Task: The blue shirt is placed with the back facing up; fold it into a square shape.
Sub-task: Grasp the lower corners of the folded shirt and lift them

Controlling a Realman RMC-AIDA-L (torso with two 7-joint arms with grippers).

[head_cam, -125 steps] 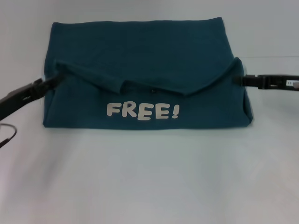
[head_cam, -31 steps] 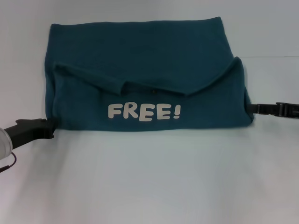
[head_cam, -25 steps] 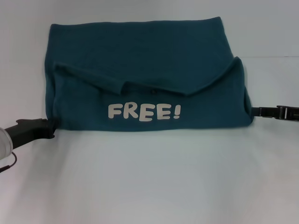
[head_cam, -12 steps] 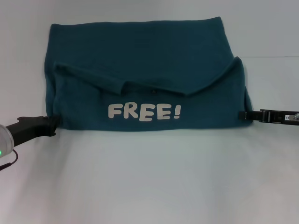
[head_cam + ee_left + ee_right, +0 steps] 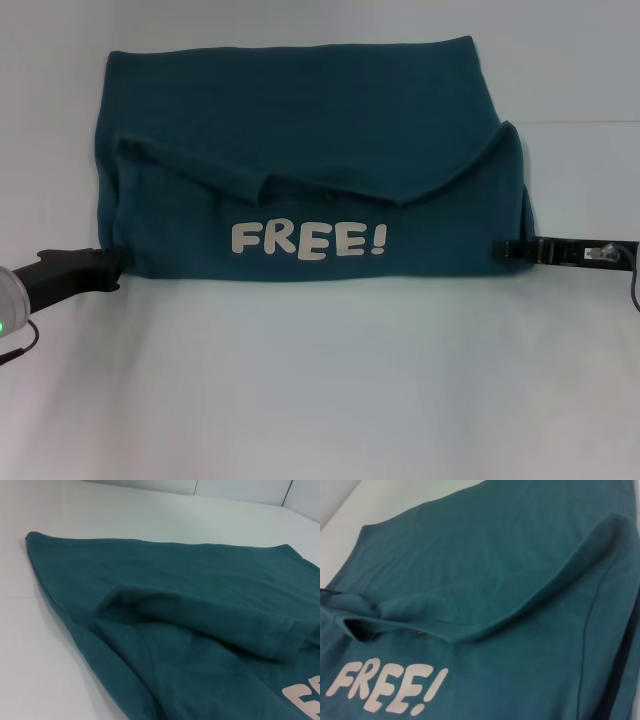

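Note:
The blue shirt (image 5: 300,120) lies flat in the middle of the table, its near part folded back over itself so the white "FREE!" letters (image 5: 307,240) face up. The folded flap has a sagging, uneven upper edge. My left gripper (image 5: 110,266) rests low on the table, touching the shirt's near left corner. My right gripper (image 5: 503,248) reaches in from the right, its tip over the shirt's near right corner. The left wrist view shows the shirt (image 5: 200,605) close up with its fold ridge. The right wrist view shows the shirt (image 5: 495,580) and the letters (image 5: 385,687).
The shirt lies on a plain white table (image 5: 320,380), with bare surface in front of it and at both sides. A thin cable (image 5: 632,285) hangs beside the right arm at the frame's edge.
Since five seconds ago both grippers have moved from the shirt's mid sides to its near corners. In the last second the right gripper slid left onto the corner. The left one barely moved.

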